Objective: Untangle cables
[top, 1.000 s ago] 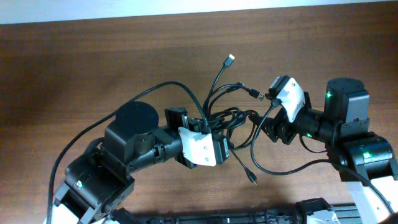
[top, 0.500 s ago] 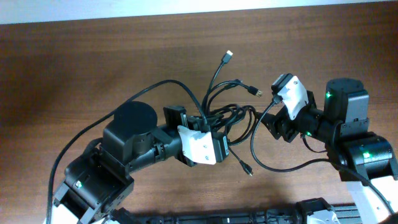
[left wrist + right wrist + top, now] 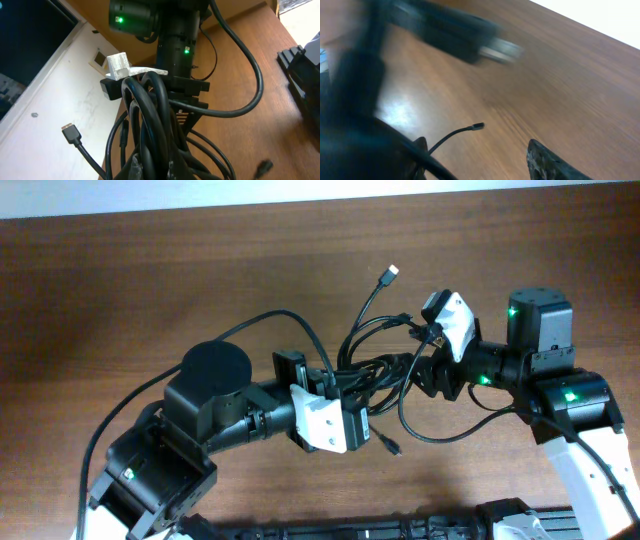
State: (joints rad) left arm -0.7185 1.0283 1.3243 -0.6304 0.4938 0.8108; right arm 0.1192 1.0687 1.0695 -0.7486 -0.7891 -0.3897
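1. The cables form one tangled black bundle over the middle of the counter, between the two grippers. The knot is too dense to count how many cords are in it.
2. Three plug ends show from overhead.
   - The metallic-tipped plug sticks out toward the far side.
   - The second plug sits just beside the right arm's white cover.
   - The third plug ends a loose strand on the near side, beside a wide loop of the right arm's own cable.
3. The left gripper has its jaws clenched on the cables. In the left wrist view, thick loops rise straight up out of its grasp and fill the centre of the picture.
4. The right gripper has its jaws released and standing apart. Its own view is blurred but shows bare wood between the two dark fingertips. One thin cord with a small plug runs up past one of those fingertips. Whether it touches that fingertip cannot be told.
5. From the left wrist view, the right gripper is close behind the bundle.
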